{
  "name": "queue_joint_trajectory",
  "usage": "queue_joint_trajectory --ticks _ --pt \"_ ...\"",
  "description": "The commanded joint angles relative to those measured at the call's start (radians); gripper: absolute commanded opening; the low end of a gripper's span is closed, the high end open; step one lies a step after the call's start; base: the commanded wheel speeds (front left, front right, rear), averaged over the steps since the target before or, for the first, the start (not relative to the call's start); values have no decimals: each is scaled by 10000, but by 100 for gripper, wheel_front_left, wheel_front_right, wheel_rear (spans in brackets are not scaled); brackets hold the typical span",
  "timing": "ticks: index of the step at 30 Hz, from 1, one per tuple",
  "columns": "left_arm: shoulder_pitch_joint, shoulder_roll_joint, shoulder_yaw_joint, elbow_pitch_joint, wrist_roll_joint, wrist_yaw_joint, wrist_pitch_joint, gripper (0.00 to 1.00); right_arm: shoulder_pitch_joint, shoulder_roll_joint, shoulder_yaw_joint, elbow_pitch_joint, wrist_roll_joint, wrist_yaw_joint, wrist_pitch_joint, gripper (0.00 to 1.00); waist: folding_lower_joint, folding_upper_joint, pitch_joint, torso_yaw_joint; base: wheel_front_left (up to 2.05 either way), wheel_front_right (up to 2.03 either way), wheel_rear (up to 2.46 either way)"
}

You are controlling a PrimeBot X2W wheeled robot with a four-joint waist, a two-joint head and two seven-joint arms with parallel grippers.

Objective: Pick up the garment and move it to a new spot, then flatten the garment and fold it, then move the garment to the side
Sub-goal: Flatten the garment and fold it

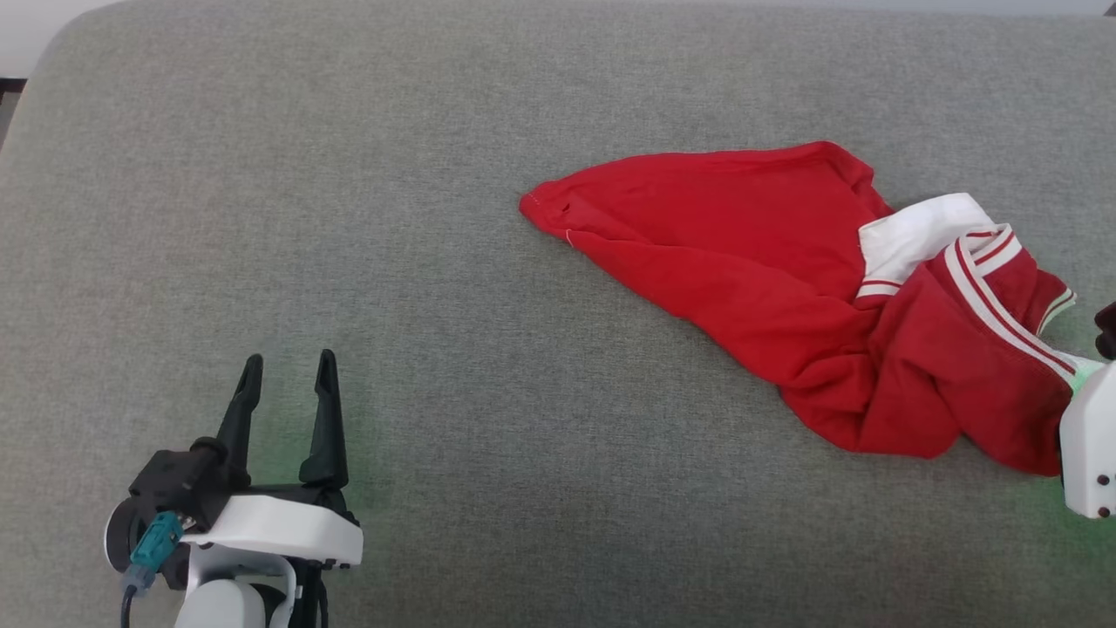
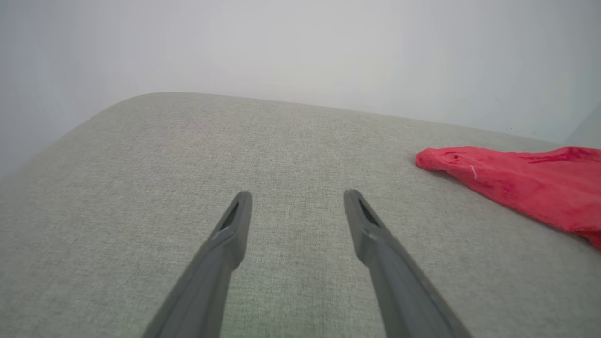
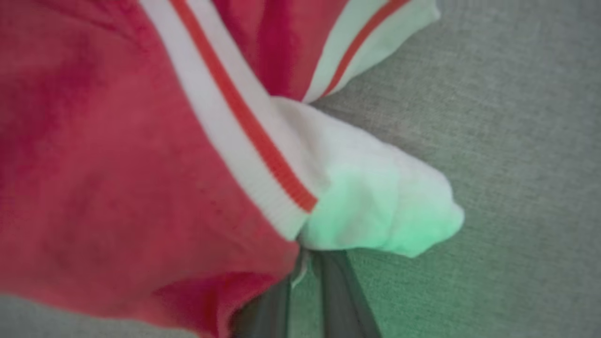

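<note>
The garment [image 1: 767, 262], red with white sleeves and red-and-white striped trim, lies crumpled on the right side of the grey cushion [image 1: 392, 174]. In the right wrist view my right gripper [image 3: 305, 256] has its two dark fingers pressed close together on the garment [image 3: 117, 164], where a white sleeve fold meets the striped trim. The head view has that arm's white wrist housing [image 1: 1088, 445] at the right edge, against the cloth. My left gripper [image 1: 289, 358] stands open and holds nothing at the lower left, far from the garment. In the left wrist view the left gripper [image 2: 296, 195] points across the cushion, with the garment's red corner [image 2: 516, 178] to its right.
The grey fabric cushion [image 2: 188, 155] has a rounded far-left corner and a pale wall [image 2: 300, 47] behind it. Bare cushion stretches between the left gripper and the garment.
</note>
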Motion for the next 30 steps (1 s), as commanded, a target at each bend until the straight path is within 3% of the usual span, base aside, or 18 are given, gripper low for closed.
queue_joint_trajectory --ticks 1,14,21,28,29,30 --pt "-159 -35 10 25 -92 -16 -54 100 349 251 221 395 38 -1 11 0 0 0 -43 -73 0 0 0" --pt "-170 88 -48 -51 29 -18 -54 100 666 -613 -3333 825 -197 -2 -1527 0 0 0 -98 -705 0 0 0" --pt "-300 233 -203 -20 7 -17 -54 100 764 -288 -5100 1460 -801 -2 -2122 0 0 0 83 -858 0 0 0" --pt "-518 386 -441 116 4 -17 -54 100 216 388 -5429 2065 -1486 -1 -2818 0 0 0 271 -995 0 0 0" --pt "-606 438 -543 141 -15 -17 -54 100 124 495 -5444 2152 -1567 -1 -3006 29 0 0 287 -1025 0 0 0" --pt "-835 649 -793 146 -56 -17 -54 100 -24 726 -5700 2365 -1832 -1 -3422 100 0 0 311 -1110 0 0 0"
